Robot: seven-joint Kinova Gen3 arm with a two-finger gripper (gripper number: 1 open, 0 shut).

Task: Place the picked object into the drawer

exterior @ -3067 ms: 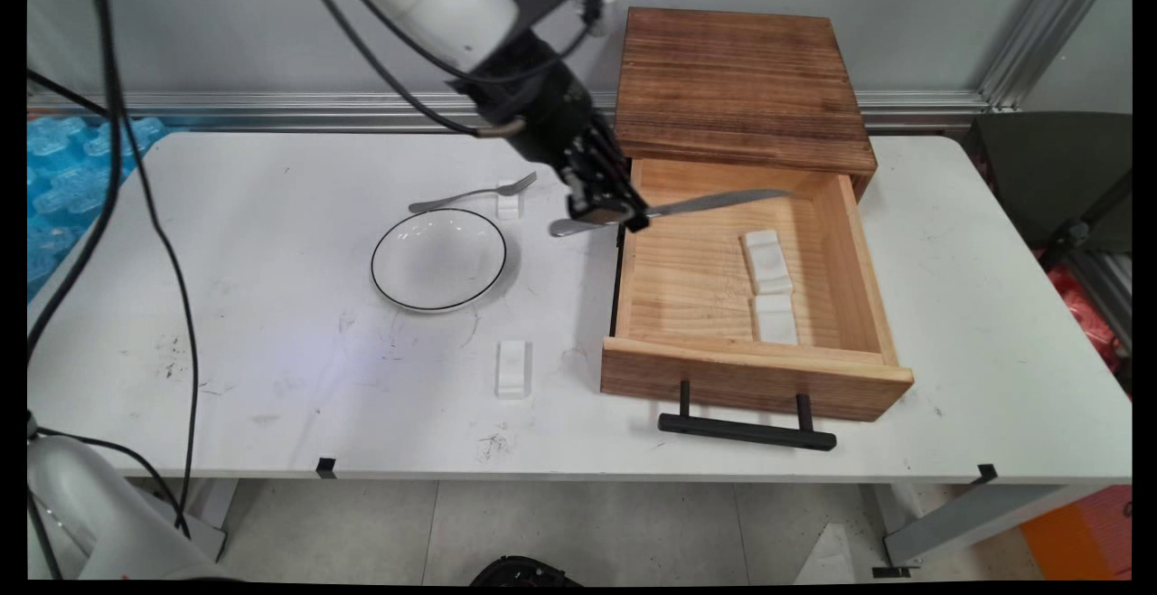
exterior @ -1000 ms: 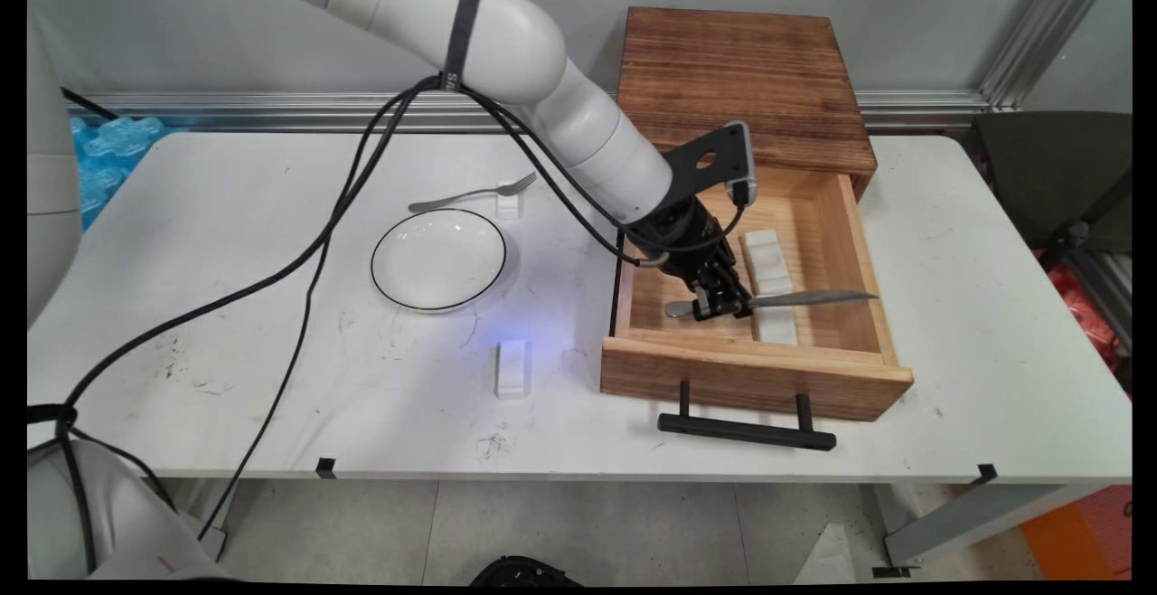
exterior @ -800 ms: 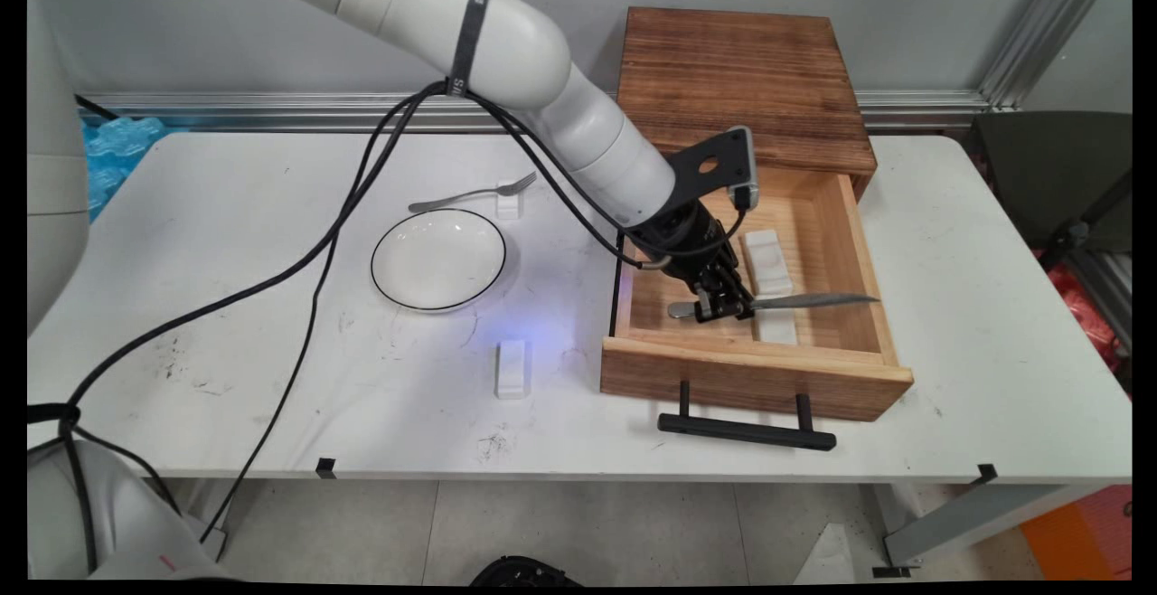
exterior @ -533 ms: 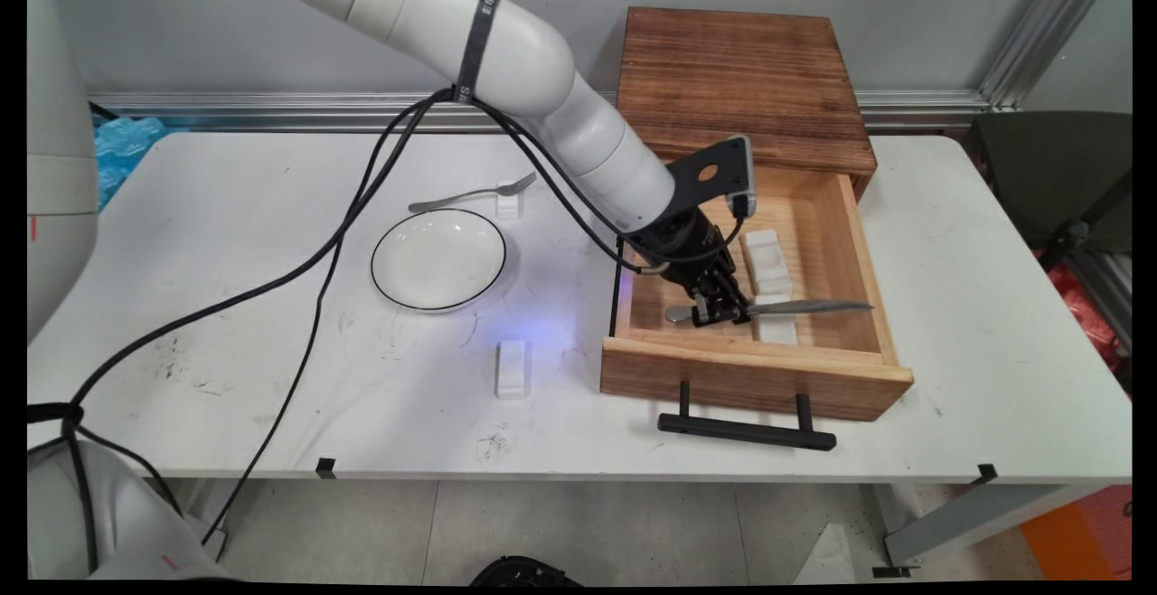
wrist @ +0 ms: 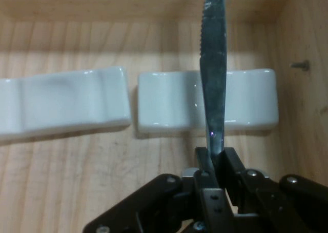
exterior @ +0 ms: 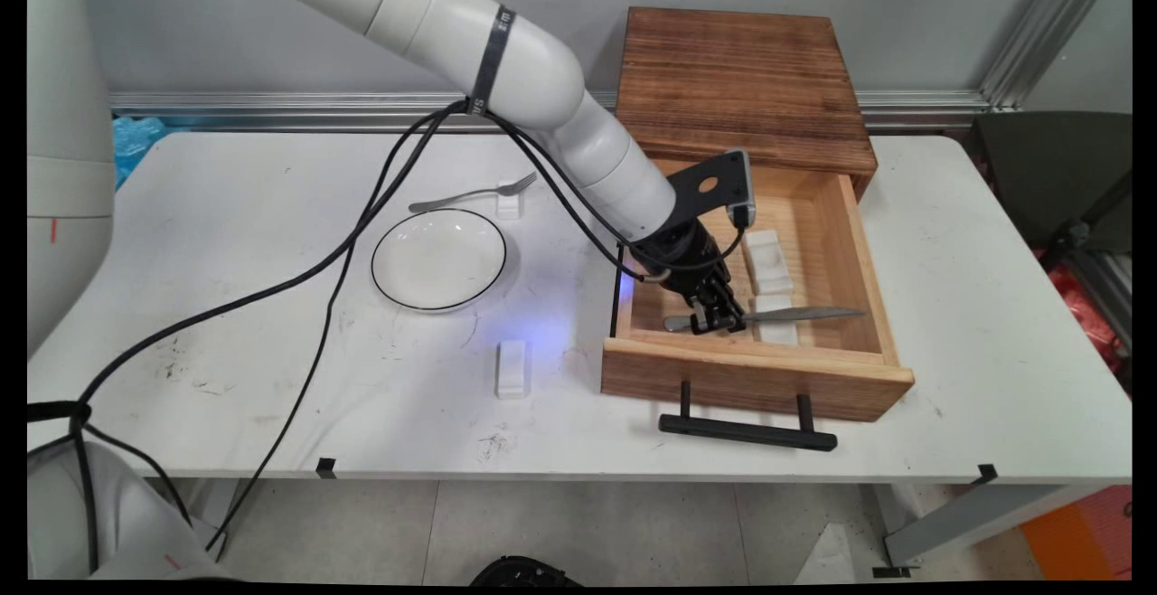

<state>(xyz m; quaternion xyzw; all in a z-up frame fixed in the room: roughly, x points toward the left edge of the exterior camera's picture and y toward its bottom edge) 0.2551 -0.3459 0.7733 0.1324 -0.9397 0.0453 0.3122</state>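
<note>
- Since three seconds back the gripper [exterior: 717,322] has carried the table knife [exterior: 795,315] from the drawer's upper-left corner down into the drawer [exterior: 845,242], at the lower middle-right of the main view; over the last second the blade has sunk lower, toward the nearer white rest.
- No brand or label can be read; the band round the arm bears small marks too fine to make out.
- The table knife lies level, handle end sticking out to the picture's left of the gripper, blade pointing right toward the drawer's right wall.
- In the hand view the knife's blade [wrist: 213,74] runs straight up from the fingers [wrist: 205,163] and crosses the right-hand cutlery rest [wrist: 169,102]; whether it touches the rest cannot be told.
- The fingers are clenched on the knife near where blade meets handle, with no gap beside the metal.
- Two white ceramic cutlery rests lie end to end in the drawer: the nearer one [exterior: 777,328] under the blade, the farther one [exterior: 766,260] just above it in the frame.
- The open wooden drawer juts from a dark wooden cabinet [exterior: 737,80], its black handle [exterior: 746,430] toward the bottom of the picture.
- Left of centre on the white table [exterior: 226,242] sits a white plate with a black rim [exterior: 438,259].
- Above it a fork [exterior: 470,194] leans on a small white rest [exterior: 509,206]; another white rest [exterior: 512,369] lies alone below the plate.
</note>
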